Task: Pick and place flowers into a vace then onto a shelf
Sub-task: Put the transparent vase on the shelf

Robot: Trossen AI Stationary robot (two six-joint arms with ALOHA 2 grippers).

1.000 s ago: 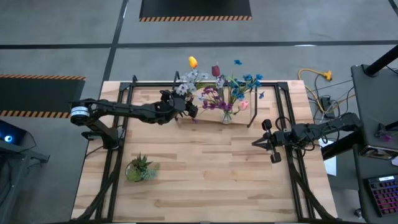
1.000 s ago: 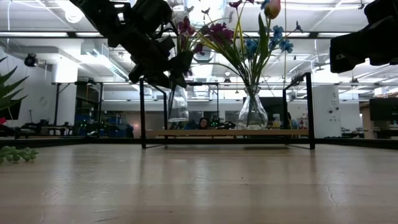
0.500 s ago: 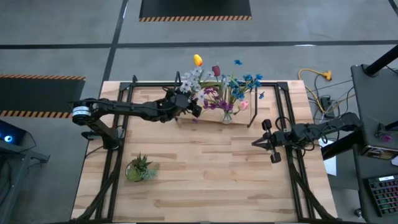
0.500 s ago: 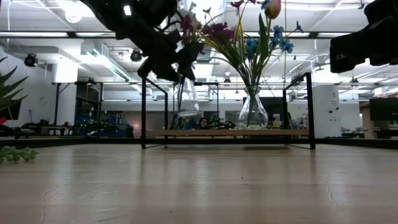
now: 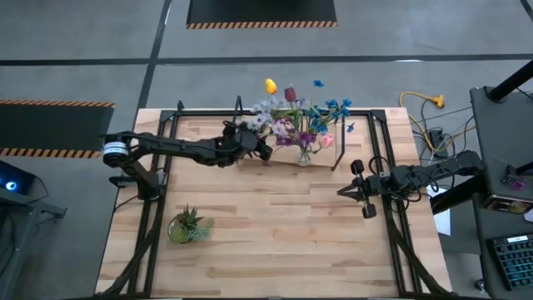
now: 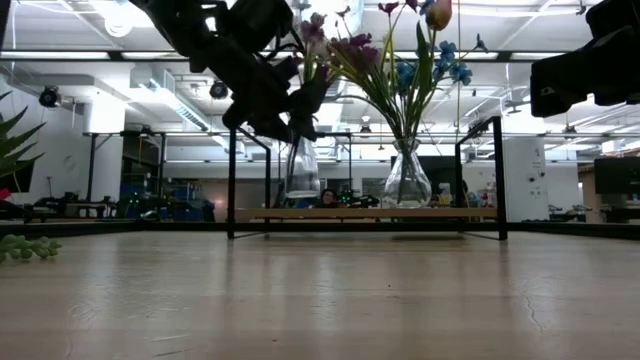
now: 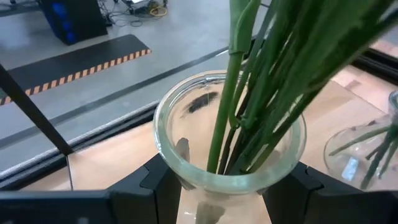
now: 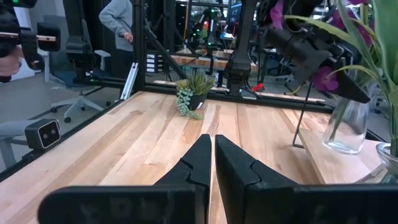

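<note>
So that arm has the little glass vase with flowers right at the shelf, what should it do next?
Probably ease it straight down. The left pincer grips the vase of flowers, whose base seems to hang just above the shelf board, beside a second vase standing there. The right pincer waits shut, off to the side.

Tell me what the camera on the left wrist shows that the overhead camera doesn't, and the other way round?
Only the left wrist view shows the vase's glass rim from close up, with green stems standing inside it and the left gripper's fingers on either side.

Only the high view shows the whole table, the potted plant, the idle right gripper and the flower heads.

Both show the left gripper holding a vase of flowers by the shelf, beside a second vase.
</note>
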